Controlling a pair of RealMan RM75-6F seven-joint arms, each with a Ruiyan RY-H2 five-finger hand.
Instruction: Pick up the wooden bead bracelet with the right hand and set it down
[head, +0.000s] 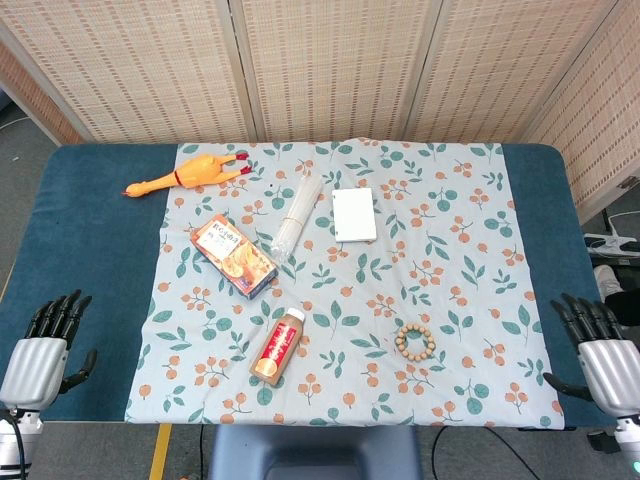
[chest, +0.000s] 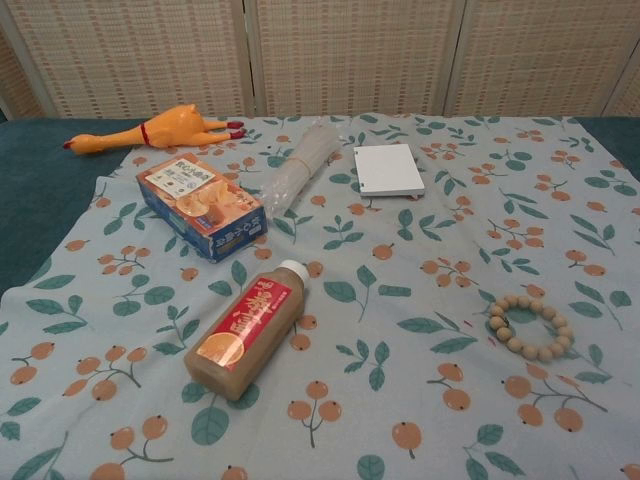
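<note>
The wooden bead bracelet (head: 414, 340) (chest: 529, 326) lies flat on the patterned cloth, right of centre and near the front of the table. My right hand (head: 600, 352) hovers at the table's front right corner, well to the right of the bracelet, fingers apart and holding nothing. At the front left corner my left hand (head: 47, 343) is likewise open and empty. Neither hand shows in the chest view.
A brown drink bottle (head: 278, 345) (chest: 246, 329) lies left of the bracelet. Further back are a blue and orange box (head: 234, 256) (chest: 199, 206), a clear packet of sticks (head: 295, 215), a white pad (head: 354, 214) and a rubber chicken (head: 186, 176). A woven screen (head: 330, 65) stands behind the table.
</note>
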